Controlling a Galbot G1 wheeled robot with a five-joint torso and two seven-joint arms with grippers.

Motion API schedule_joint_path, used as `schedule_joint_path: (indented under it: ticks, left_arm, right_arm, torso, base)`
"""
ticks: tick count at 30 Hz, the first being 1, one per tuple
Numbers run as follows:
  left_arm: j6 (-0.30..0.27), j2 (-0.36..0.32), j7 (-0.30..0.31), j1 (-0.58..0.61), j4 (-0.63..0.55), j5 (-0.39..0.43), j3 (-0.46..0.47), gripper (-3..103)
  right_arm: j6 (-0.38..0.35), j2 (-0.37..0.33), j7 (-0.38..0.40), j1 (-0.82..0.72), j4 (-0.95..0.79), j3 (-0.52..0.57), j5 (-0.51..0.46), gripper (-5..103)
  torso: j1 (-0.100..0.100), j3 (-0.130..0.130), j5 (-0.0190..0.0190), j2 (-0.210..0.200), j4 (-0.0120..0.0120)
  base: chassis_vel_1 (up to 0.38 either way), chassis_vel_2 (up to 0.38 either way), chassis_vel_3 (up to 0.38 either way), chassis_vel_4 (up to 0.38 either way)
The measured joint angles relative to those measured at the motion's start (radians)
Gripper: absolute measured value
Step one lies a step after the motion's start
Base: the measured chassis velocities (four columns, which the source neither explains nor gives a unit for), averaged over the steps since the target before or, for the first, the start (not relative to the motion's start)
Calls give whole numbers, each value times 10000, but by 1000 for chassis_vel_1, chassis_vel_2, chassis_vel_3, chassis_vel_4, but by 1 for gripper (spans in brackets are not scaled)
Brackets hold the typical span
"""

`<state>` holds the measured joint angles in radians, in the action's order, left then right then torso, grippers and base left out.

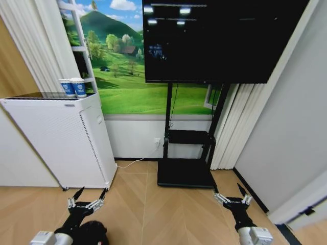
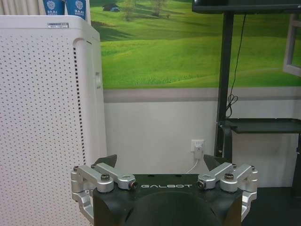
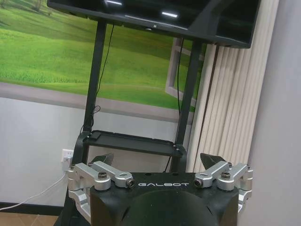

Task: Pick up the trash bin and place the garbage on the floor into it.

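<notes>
1. The left gripper (image 1: 87,198) is held well above the floor (image 1: 153,214), its jaws spread wide with nothing between them.
2. Straight ahead of the left jaws stands a white perforated appliance (image 1: 61,143), its lower corner just beyond the fingertips in the head view.
3. From the left wrist view, the left gripper (image 2: 162,162) shows two dark fingertips (image 2: 109,161) set well apart, and the appliance (image 2: 42,117) rises ahead of the jaws to one side.
4. Two blue-and-white paper cups (image 1: 74,87) stand on top of the appliance, far above the left jaws.
5. The right gripper (image 1: 231,194) is also held well above the floor, jaws spread and holding nothing.
6. Beyond the right jaws, toward the left gripper's side, sits the dark base of a black TV stand (image 1: 186,173), with a black screen (image 1: 219,41) high above.
7. In the right wrist view, the right gripper (image 3: 160,160) points at the stand's shelf (image 3: 136,141), with pale curtains (image 3: 221,117) further out to the side.
8. A dark rounded shape (image 1: 92,232) lies behind the left jaws, close against the left arm; I cannot tell whether it is the trash bin.
</notes>
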<state>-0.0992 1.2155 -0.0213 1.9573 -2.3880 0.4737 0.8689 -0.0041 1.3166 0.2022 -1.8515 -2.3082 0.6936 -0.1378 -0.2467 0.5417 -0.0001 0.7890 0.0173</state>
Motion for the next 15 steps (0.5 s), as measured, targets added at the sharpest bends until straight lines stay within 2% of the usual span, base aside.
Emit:
schedule_joint_path:
  ticks: [8,10,11,13,14,15]
  left_arm:
    - [0,0,-1,1,0,0,1,100]
    - [0,0,-3,1,0,0,0,100]
    - [0,0,-1,1,0,0,1,100]
    - [0,1,-5,1,0,0,0,100]
    - [0,0,-2,0,0,0,0,100]
    - [0,0,-2,0,0,0,0,100]
  right_arm:
    - [0,1,0,0,1,-2,0,100]
    - [0,0,0,-1,0,1,0,100]
    - [-1,1,-2,-1,1,-2,0,100]
    - [0,0,-1,-1,1,-1,0,100]
    - [0,1,1,-1,0,0,1,100]
    - [0,1,1,-1,0,0,1,100]
  torso:
    - [4,-5,6,-13,1]
    - [10,-10,-8,-12,1]
    - [11,-10,5,-14,1]
    - [8,-9,7,-18,-3]
    - [12,-15,-13,-16,5]
    - [12,-15,-13,-16,5]
  base:
    - [316,-323,-322,321]
    - [362,-370,-358,364]
    - [381,-370,-376,376]
    - [374,-352,-376,366]
    - [351,-352,-337,366]
    - [351,-352,-337,366]
